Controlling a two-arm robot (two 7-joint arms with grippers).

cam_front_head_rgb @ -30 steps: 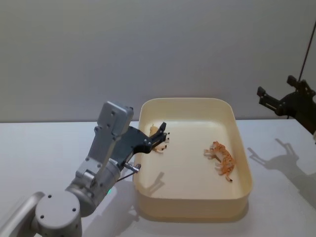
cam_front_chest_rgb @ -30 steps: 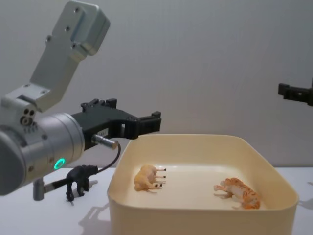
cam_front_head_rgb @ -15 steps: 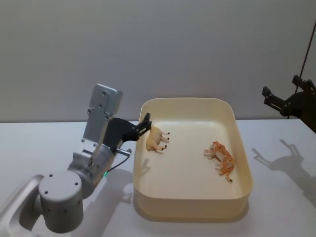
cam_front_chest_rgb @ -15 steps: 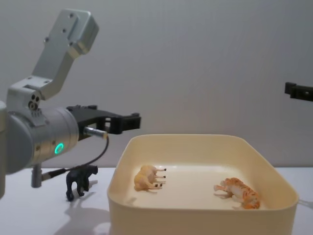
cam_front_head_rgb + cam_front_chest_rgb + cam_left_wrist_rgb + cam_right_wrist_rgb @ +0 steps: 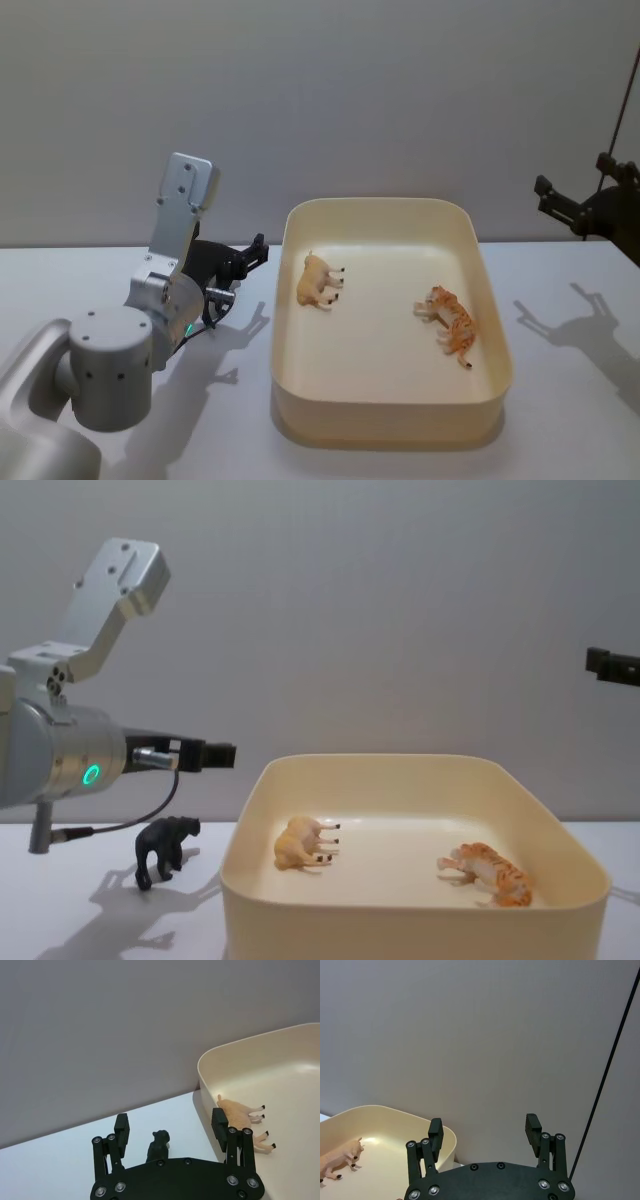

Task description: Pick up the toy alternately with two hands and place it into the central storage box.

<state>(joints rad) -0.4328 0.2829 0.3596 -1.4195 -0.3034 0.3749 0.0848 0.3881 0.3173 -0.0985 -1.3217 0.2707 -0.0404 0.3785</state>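
Observation:
The cream central storage box [image 5: 494, 330] stands mid-table, also seen in the chest view [image 5: 400, 920]. Inside it a tan toy animal [image 5: 320, 281] [image 5: 305, 842] and an orange striped toy [image 5: 450, 322] [image 5: 485, 872] lie on their sides. A black toy animal [image 5: 165, 845] [image 5: 158, 1145] stands on the table left of the box. My left gripper [image 5: 245, 258] [image 5: 170, 1122] hovers open and empty above that black toy, just outside the box's left wall. My right gripper [image 5: 575, 205] [image 5: 485, 1132] hangs open, raised high to the right of the box.
The white table [image 5: 80, 280] runs out on both sides of the box, against a plain grey wall. A thin black cable [image 5: 605, 1075] hangs beside the right gripper.
My left gripper has drawn back leftward from over the box and now sits outside its left wall. The tan toy stays lying in the box. The right gripper has barely moved.

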